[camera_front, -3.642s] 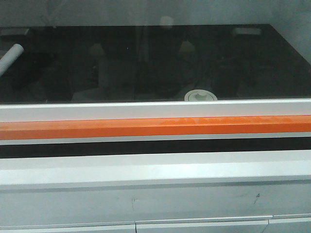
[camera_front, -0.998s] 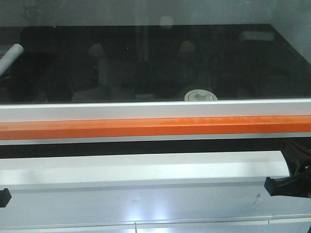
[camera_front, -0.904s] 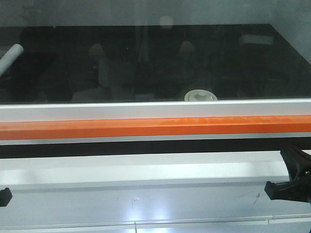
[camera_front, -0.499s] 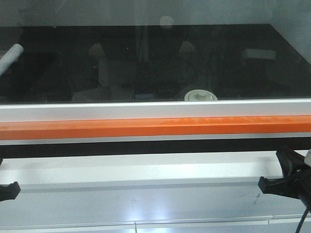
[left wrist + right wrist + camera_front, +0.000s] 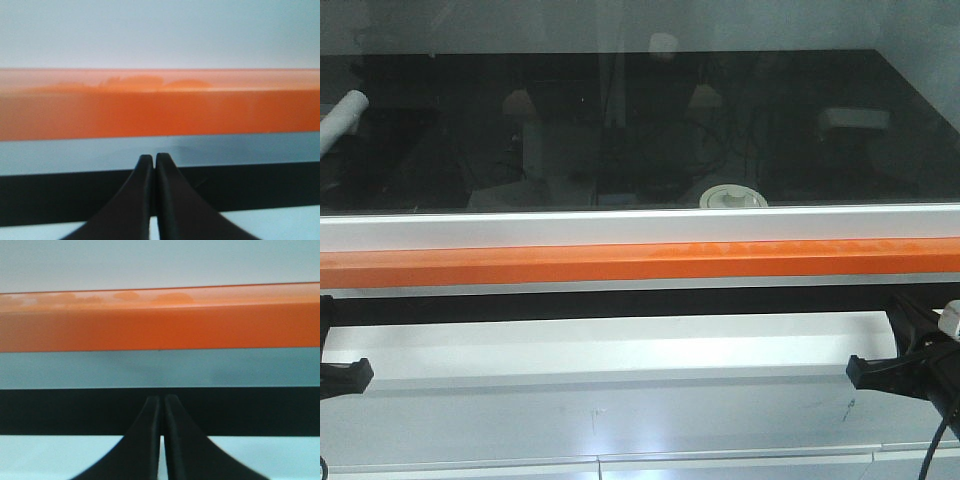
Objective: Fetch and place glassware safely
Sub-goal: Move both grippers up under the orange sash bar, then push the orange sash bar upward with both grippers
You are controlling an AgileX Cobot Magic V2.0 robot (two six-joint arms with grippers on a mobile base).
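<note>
The glassware (image 5: 732, 197) shows only as a white round lid with a centre knob, low behind the dark glass pane, just above the white frame; its glass body is hidden. My left gripper (image 5: 362, 373) pokes in at the lower left edge, shut and holding nothing. My right gripper (image 5: 856, 370) reaches in from the lower right, also shut and holding nothing. In the left wrist view my left gripper (image 5: 153, 158) points at the orange bar (image 5: 160, 102). In the right wrist view my right gripper (image 5: 162, 398) faces the same orange bar (image 5: 160, 320). Both sit well below the lid.
A dark glass pane (image 5: 620, 120) closes the space in front of the lid. Below it run a white frame (image 5: 640, 228), the orange bar (image 5: 640, 262), a black gap and a white ledge (image 5: 620, 350). A white tube (image 5: 342, 115) leans at the far left.
Both grippers have come into the front view from the lower corners and moved inward. The lid has not moved.
</note>
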